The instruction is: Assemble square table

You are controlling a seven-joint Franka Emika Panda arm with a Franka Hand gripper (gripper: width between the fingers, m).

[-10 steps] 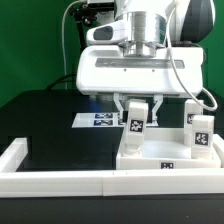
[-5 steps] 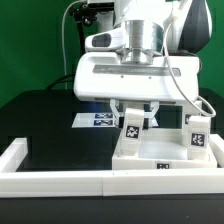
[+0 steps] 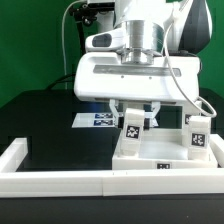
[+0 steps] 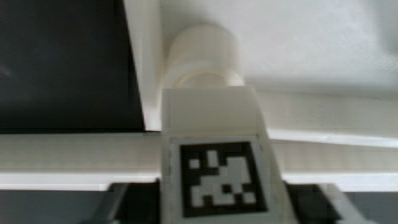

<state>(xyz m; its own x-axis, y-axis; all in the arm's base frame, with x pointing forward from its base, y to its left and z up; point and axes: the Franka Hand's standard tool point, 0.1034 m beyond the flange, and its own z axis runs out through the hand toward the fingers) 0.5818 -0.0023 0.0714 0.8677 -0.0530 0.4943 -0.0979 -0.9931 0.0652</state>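
Exterior view shows you the hand [image 3: 134, 112] straddling a short chunky white tagged leg [image 3: 132, 131], upright on the flat white square top [image 3: 140, 163], black bench [image 3: 50, 125] beneath, grip or gap you cannot tell.

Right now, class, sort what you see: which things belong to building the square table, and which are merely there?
Belonging to the job:
- square table top
- leg between the claw's fingers
- second leg, standing at the exterior view's right
- claw

Merely there:
- marker board
- white rim bars
- black table surface
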